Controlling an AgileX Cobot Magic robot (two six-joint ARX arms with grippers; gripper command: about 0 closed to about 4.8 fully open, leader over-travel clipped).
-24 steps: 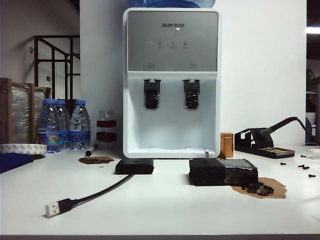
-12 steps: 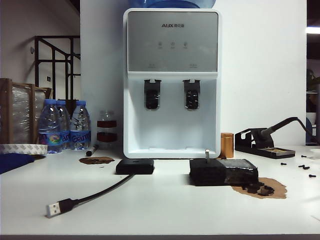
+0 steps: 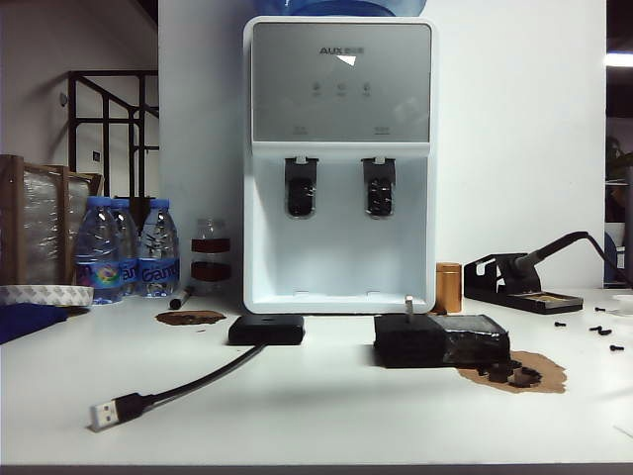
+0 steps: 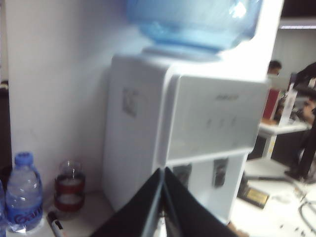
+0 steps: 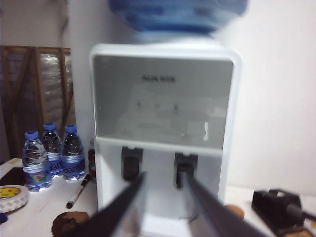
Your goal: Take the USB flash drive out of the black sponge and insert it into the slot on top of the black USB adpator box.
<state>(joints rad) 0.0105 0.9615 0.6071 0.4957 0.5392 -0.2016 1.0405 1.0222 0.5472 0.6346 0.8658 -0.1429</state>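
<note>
The USB flash drive (image 3: 408,304) stands upright in the black sponge (image 3: 441,340), right of the black USB adpator box (image 3: 266,330); bare worktop (image 3: 326,416) lies before both. Behind stands the dispenser (image 3: 340,163), marked AUX. Facing the dispenser, the left claw (image 4: 162,174) is together and the right claw (image 5: 162,177) apart.

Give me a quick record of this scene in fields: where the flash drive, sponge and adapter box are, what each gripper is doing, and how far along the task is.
USB flash drive: upright in the black sponge
black USB adpator box: left of the sponge, apart from it, cable running to a silver plug
left gripper: fingers together, facing the water dispenser, holding nothing
right gripper: fingers apart, empty, facing the dispenser
Progress: drive not yet pulled; neither gripper near it
</note>
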